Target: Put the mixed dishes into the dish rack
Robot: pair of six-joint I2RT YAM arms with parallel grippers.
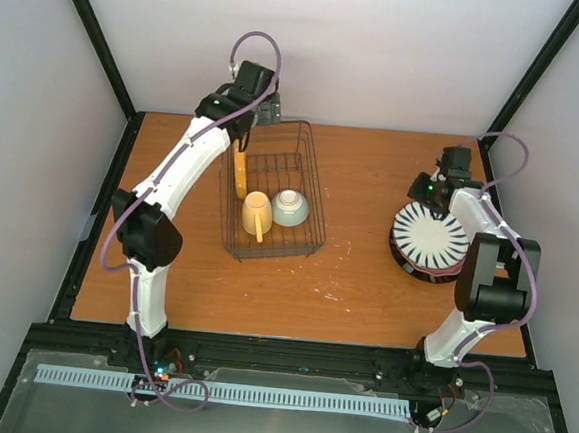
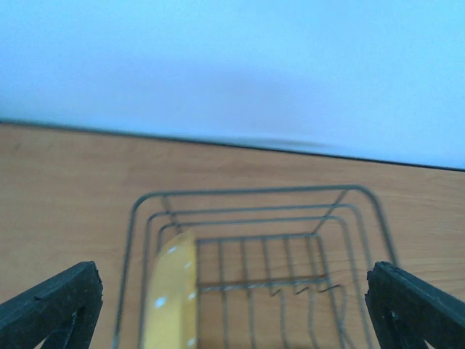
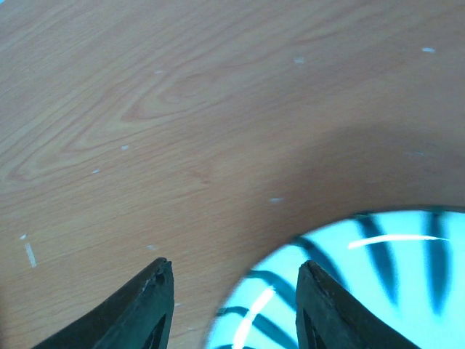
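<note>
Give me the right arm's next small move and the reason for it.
Probably ease the right gripper a little toward the striped plate until its rim sits between the jaws, ready to close. The jaws stand open on nothing, the plate's edge lies beside one of them, and the plate is outside the dish rack.

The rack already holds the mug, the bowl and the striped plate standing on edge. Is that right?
Not quite. The plate standing on edge in the dish rack is the orange-yellow dotted plate, as the top external view shows; the striped plate lies atop a stack on the table. The cream-yellow mug and the pale blue-green bowl are in the rack.
</note>
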